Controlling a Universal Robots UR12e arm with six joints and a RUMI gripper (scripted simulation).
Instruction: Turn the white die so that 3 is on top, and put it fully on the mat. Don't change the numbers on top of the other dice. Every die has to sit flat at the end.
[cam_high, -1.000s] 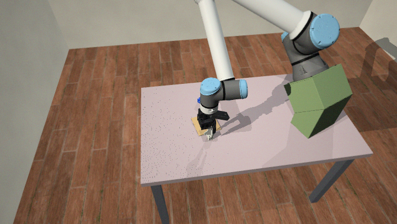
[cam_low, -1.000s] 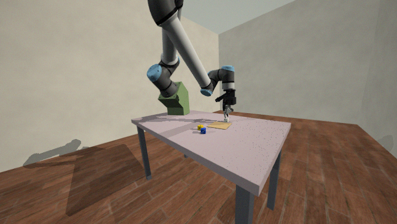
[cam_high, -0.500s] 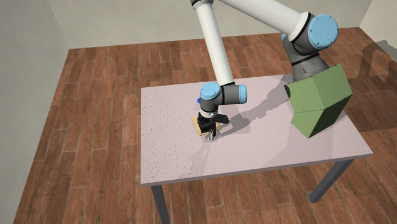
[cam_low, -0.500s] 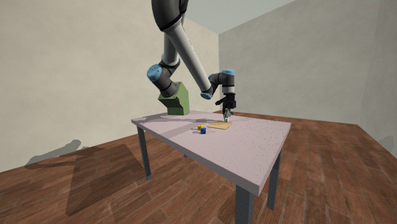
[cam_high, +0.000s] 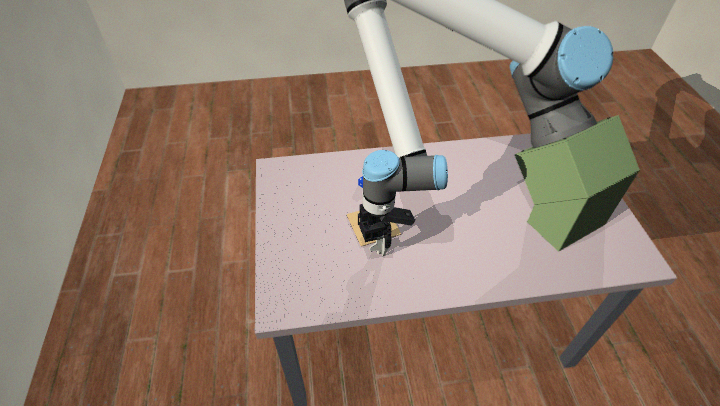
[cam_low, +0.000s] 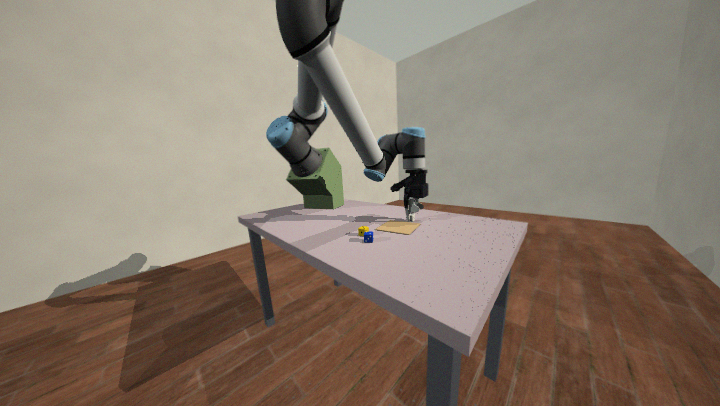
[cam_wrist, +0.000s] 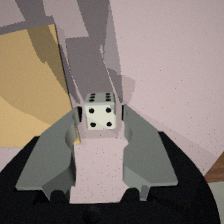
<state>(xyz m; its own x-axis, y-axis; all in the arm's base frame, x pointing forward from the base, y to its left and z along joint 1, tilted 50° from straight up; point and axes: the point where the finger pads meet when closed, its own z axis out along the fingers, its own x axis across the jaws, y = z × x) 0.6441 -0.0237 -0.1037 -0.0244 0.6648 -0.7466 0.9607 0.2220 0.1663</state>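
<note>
The white die (cam_wrist: 101, 118) sits on the table just beside the mat (cam_high: 354, 224) (cam_low: 398, 228) (cam_wrist: 20, 120), off its edge. Its 4 face appears on top in the wrist view, with the 6 on the side toward the top of that view. My gripper (cam_high: 380, 250) (cam_low: 411, 218) (cam_wrist: 102, 107) points down, partly open, with one fingertip on each side of the die and a narrow gap at both sides. In the top view the die is not clearly visible behind the fingers.
The blue die (cam_high: 360, 182) (cam_low: 368, 237) and the yellow die (cam_low: 362, 231) stand close together beyond the mat, away from the gripper; their top numbers are too small to read. The green pedestal (cam_high: 579, 176) (cam_low: 330, 176) bears the arm at the other end of the table.
</note>
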